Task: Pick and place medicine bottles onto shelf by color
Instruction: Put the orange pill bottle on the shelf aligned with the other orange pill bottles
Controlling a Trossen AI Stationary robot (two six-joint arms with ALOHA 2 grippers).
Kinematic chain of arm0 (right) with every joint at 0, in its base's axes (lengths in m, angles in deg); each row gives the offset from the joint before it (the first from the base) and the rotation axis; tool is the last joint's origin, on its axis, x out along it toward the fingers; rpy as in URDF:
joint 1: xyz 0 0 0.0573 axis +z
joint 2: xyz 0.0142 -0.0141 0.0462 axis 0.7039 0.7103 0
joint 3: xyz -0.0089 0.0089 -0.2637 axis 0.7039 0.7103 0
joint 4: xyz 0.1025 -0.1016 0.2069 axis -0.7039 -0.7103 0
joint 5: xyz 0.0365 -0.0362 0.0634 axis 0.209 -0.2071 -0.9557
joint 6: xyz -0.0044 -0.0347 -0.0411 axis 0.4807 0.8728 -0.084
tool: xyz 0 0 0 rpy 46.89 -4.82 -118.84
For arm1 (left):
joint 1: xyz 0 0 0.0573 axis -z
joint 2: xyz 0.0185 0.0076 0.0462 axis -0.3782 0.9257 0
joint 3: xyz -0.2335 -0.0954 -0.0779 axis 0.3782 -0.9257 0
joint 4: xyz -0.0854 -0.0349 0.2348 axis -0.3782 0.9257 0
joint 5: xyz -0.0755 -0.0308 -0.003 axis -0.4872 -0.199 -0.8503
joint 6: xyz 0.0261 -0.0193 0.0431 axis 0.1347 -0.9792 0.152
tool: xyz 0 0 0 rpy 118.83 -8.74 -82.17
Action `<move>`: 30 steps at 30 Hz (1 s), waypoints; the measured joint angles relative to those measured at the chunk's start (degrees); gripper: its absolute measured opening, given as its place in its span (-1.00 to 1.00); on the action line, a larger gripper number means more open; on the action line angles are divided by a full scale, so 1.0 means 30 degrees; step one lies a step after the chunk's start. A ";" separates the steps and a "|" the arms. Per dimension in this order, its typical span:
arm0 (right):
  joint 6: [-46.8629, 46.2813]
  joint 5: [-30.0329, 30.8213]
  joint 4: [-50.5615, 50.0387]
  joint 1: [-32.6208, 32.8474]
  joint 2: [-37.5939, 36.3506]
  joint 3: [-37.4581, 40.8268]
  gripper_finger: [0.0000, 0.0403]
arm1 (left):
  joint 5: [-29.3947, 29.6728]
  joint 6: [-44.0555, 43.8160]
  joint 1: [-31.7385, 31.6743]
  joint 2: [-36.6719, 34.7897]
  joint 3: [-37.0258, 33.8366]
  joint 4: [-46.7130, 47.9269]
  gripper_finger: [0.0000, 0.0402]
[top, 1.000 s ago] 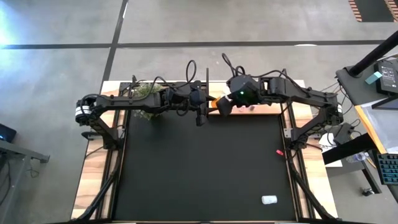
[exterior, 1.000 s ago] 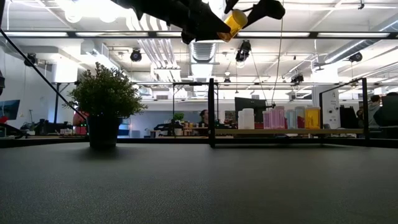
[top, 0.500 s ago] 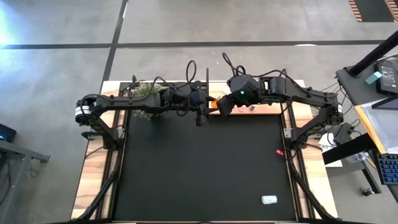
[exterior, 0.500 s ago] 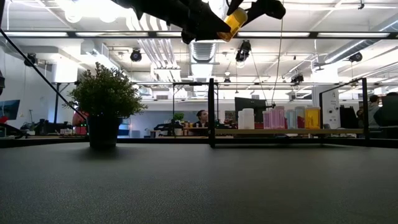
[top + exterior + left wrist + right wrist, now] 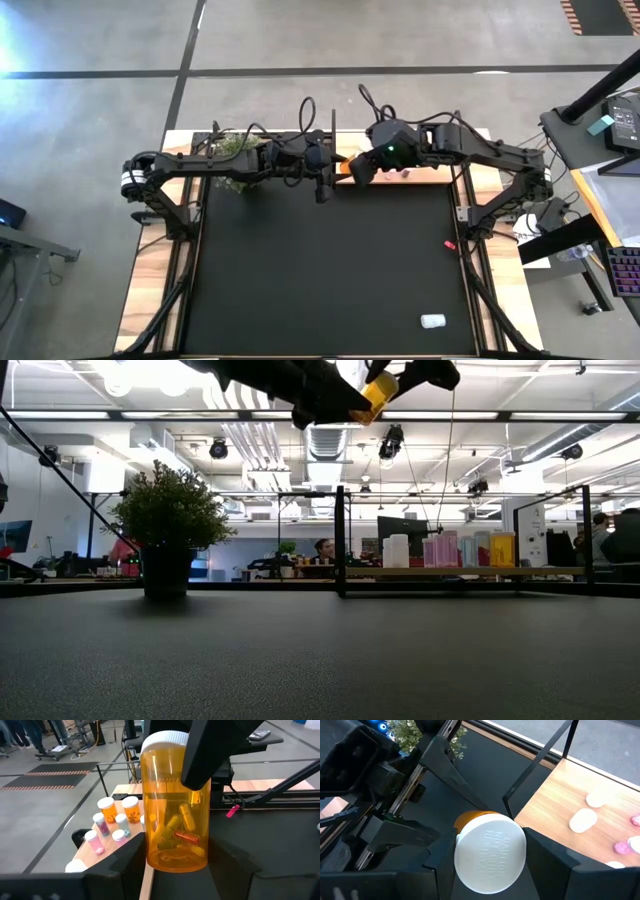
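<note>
The orange bottle (image 5: pixel 176 805) hangs in the air above the back edge of the table (image 5: pixel 330 270), right at the near edge of the shelf (image 5: pixel 440 176), and both arms have hold of it. The left gripper (image 5: pixel 175 862) clamps its lower body from either side; the right gripper (image 5: pixel 490 854) is closed around the white cap (image 5: pixel 490 853) end. It looks like a hand-over, with the left arm passing the bottle across to the right one.

To do this well, I would want the left fingers to let go only once the right grip is firm and square on the cap (a round cap could slip or tilt). The left arm should then back straight away from the bottle, clear of the shelf's black post (image 5: pixel 340 540). Several bottles already stand on the shelf boards (image 5: pixel 112 817), orange next to orange, so the carry should end beside those without knocking them. One white bottle (image 5: pixel 432 321) lies near the table's front right corner.
</note>
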 joint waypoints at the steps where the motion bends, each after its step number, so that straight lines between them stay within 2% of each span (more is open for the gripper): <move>1: -0.0002 -0.0012 -0.0020 0.0000 -0.0053 0.0000 -0.04 | 0.0019 0.0005 0.0005 -0.0002 0.0017 -0.0035 -0.14; 14: -0.0022 -0.0130 -0.0432 0.0007 -0.0356 0.0000 -0.05 | 0.0160 0.0058 -0.0003 -0.0005 0.0168 0.0040 0.26; 20: -0.0022 -0.0091 -0.0956 0.0007 -0.0676 0.0000 -0.05 | 0.0193 0.0058 -0.0017 -0.0007 0.0168 0.0047 0.37; 26: -0.0284 -0.0014 -0.3112 -0.0234 -0.1286 0.0000 -0.05 | 0.0215 0.0058 -0.0017 -0.0007 0.0168 0.0047 0.38; 30: -0.1120 0.0017 -0.6398 -0.0577 -0.1486 0.0000 -0.05 | 0.0215 0.0044 -0.0017 -0.0007 0.0157 0.0045 0.38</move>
